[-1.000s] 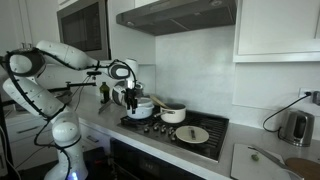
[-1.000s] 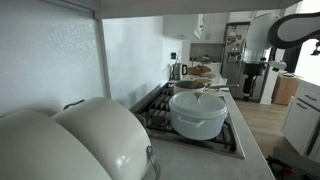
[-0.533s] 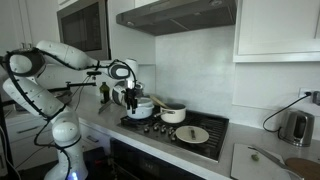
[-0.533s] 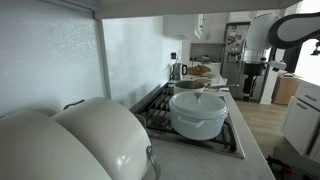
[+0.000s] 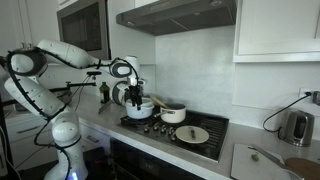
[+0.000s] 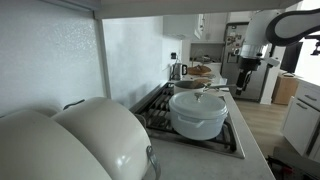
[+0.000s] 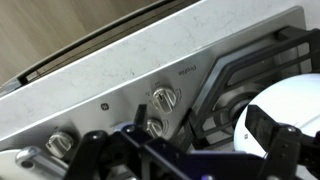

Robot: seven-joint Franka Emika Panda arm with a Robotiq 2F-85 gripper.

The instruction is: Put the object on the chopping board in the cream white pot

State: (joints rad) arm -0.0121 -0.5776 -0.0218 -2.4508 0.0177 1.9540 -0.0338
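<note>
The round brown chopping board (image 5: pixel 304 167) lies at the near end of the counter, cut off by the frame's edge. A long silvery utensil (image 5: pixel 263 157) reaches onto it. The cream white pot (image 5: pixel 173 114), squat with a dark rim, stands on the stove's back burner. My gripper (image 5: pixel 134 97) hangs open and empty over the stove's front edge beside the larger white pot (image 5: pixel 141 108), far from the board. In the wrist view my gripper's fingers (image 7: pixel 180 152) spread over the stove knobs (image 7: pixel 163 98). It also shows in the exterior view from along the counter (image 6: pixel 245 63).
The larger white lidded pot (image 6: pixel 198 113) fills the near burner. A round pale lid or plate (image 5: pixel 192 134) lies on the front burner. A steel kettle (image 5: pixel 296 127) stands by the wall socket. A range hood (image 5: pixel 180 14) hangs above. White pans stand on edge close to that camera.
My gripper has shifted slightly toward the larger white pot; nothing else has moved.
</note>
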